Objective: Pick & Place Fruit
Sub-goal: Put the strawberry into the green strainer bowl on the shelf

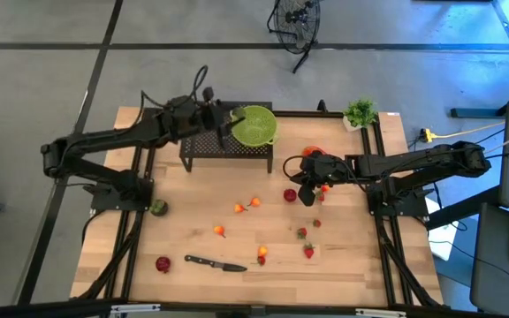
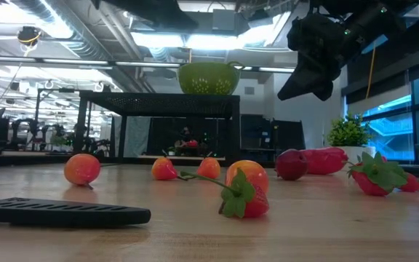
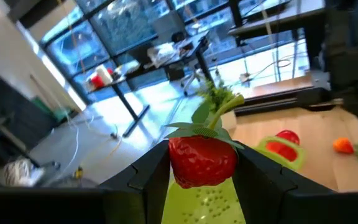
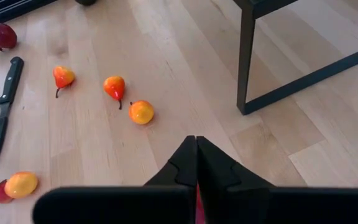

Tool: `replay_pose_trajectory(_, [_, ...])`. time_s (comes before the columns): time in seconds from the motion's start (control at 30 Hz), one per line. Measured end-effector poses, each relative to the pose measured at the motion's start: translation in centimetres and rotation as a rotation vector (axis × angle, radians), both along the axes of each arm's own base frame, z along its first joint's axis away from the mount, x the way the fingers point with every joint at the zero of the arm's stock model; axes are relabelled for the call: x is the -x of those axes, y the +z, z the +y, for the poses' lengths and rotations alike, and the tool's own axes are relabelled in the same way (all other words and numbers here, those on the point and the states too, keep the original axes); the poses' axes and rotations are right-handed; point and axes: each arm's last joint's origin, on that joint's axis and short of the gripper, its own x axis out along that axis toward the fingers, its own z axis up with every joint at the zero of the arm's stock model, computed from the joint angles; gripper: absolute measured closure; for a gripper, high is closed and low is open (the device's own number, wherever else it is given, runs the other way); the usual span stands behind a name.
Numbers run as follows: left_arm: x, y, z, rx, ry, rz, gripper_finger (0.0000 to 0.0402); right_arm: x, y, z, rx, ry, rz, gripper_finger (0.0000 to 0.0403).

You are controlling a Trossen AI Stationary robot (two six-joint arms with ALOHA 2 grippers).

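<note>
You're at the drop — your left gripper [image 3: 201, 177] is clamped on a strawberry [image 3: 202, 160] above the green colander [image 1: 254, 124], so part the fingers next, while the right gripper [image 4: 196, 163] hangs closed over the scattered fruit [image 1: 247, 205].

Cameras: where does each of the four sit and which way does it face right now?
High view: overhead, straight down on the table; both arms show.
Low view: table height, level across the fruit toward the black rack; both arms show overhead.
Left wrist view: between the left end effector fingers, holding a strawberry over the green bowl.
Right wrist view: past the shut right end effector, down at the tabletop.
Shared: the knife appears in high, low and right wrist views.
</note>
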Motion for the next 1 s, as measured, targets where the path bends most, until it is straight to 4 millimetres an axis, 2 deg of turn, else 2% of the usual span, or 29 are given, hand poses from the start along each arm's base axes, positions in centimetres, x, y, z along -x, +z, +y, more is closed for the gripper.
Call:
replay_pose_trajectory(0.3, [-0.2,1.5,2.1,0.148,0.089,0.034,0.0247,0.0,0.0,0.0,0.0,0.0,-0.006,0.0369])
replay_pose_trajectory(0.57, [-2.1,1.7,4.0,0.271,0.136,0.12,0.0247,0.0,0.1,0.0,0.0,0.0,-0.007,0.0379])
replay_pose_trajectory(0.83, [-4.5,0.1,5.2,0.421,0.181,0.225,0.0247,0.0,0.1,0.0,0.0,0.001,-0.007,0.0399])
replay_pose_trajectory(1.0, [-5.4,-1.6,5.7,0.48,0.205,0.276,0.0247,0.0,0.1,0.0,0.0,0.001,-0.007,0.0386])
